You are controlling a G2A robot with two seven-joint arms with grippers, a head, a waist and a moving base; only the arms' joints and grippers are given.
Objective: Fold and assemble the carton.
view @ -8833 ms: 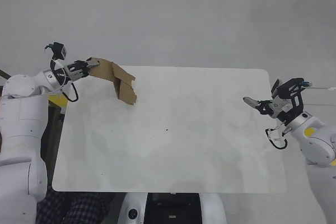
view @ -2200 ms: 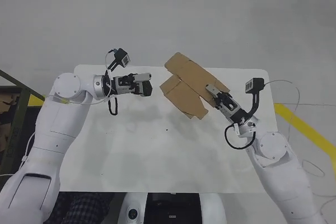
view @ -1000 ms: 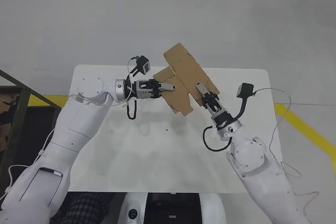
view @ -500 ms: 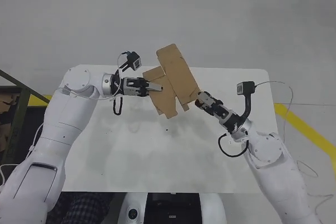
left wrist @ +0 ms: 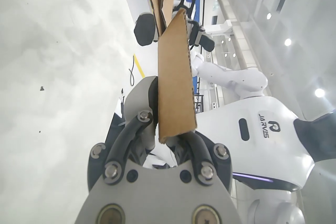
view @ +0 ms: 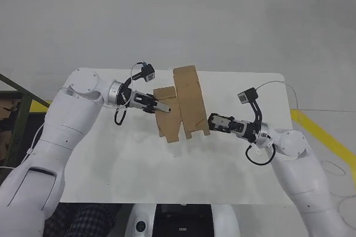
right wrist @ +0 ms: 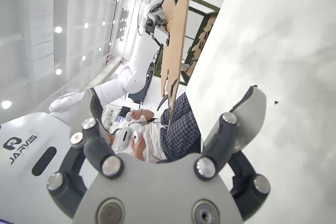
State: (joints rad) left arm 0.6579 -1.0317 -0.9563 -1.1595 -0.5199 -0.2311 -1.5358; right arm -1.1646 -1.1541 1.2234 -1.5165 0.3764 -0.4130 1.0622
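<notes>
pinching flat corrugated brown carton (view: 181, 109), left hand (view: 164, 108) clamped; right hand (view: 210, 123) spread wide beside it

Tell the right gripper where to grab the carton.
Grip the carton by its free edge nearest the open right gripper, coming in from the side opposite the left gripper. The flat board sits edge-on, in line with its jaws, so they would likely close on both faces.

The top view looks straight down from above the arms onto the whole table (view: 237, 172). Each wrist view sits close behind its gripper, the left gripper (left wrist: 173, 109) and right gripper (right wrist: 172, 96), facing out past it. Both show the carton (left wrist: 174, 78) edge-on beside the table.
</notes>
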